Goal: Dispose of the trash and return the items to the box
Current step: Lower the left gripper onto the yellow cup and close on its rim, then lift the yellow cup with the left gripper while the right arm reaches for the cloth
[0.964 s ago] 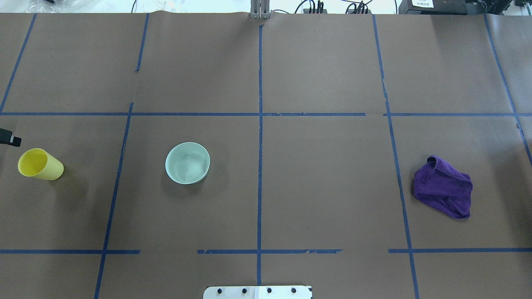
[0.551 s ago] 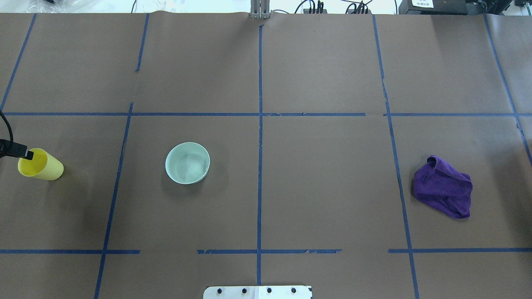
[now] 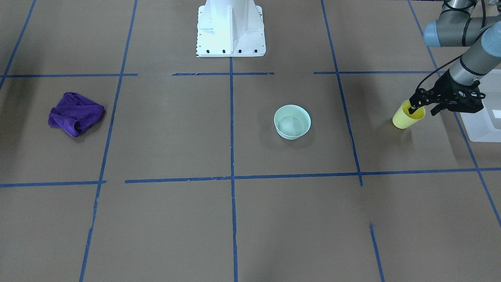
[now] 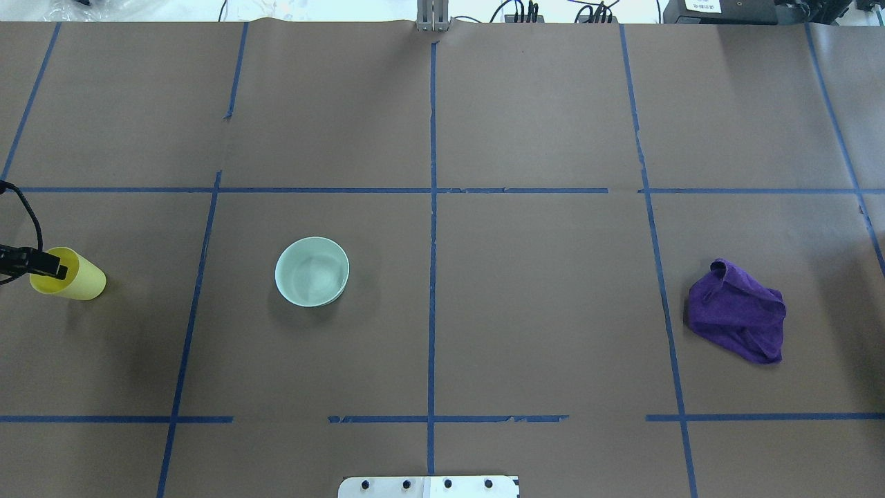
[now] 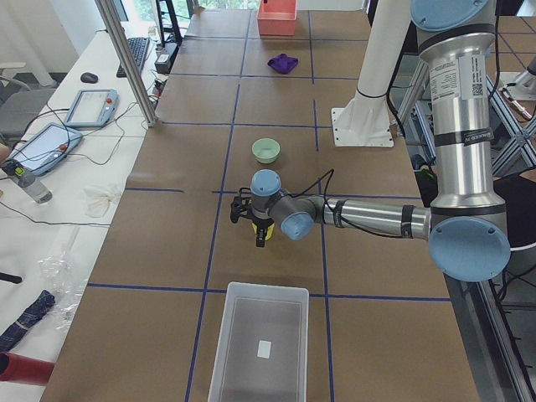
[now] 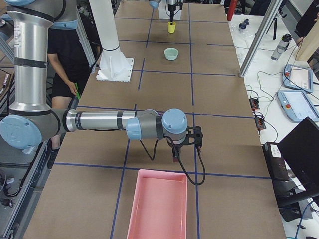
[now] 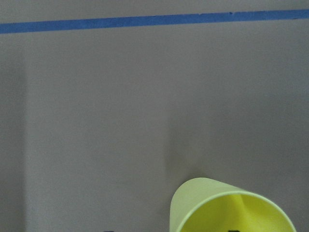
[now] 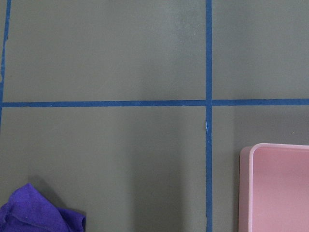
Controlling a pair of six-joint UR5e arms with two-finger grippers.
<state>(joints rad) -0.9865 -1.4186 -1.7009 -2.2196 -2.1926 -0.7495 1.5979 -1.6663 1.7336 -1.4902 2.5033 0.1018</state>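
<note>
The yellow cup (image 3: 403,120) stands upright at the table's left end and also shows in the overhead view (image 4: 77,280). My left gripper (image 3: 422,110) is open at the cup's mouth. One finger (image 4: 50,265) reaches inside the rim and the other is outside the wall. The left wrist view shows the cup's open mouth (image 7: 231,208) right below. The frosted white box (image 3: 483,117) sits just beyond the cup and shows empty in the exterior left view (image 5: 260,343). My right gripper (image 6: 183,145) hovers low near a pink tray; it is open.
A pale green bowl (image 4: 312,271) sits left of the table's centre. A crumpled purple cloth (image 4: 738,311) lies at the right. A pink tray (image 6: 157,204) stands at the right end, its corner in the right wrist view (image 8: 280,188). The robot's white base (image 3: 231,27) is at the near edge.
My left gripper has come in from the table's left edge over the cup, and one finger now reaches into its mouth. The cup, bowl and cloth have not moved.
</note>
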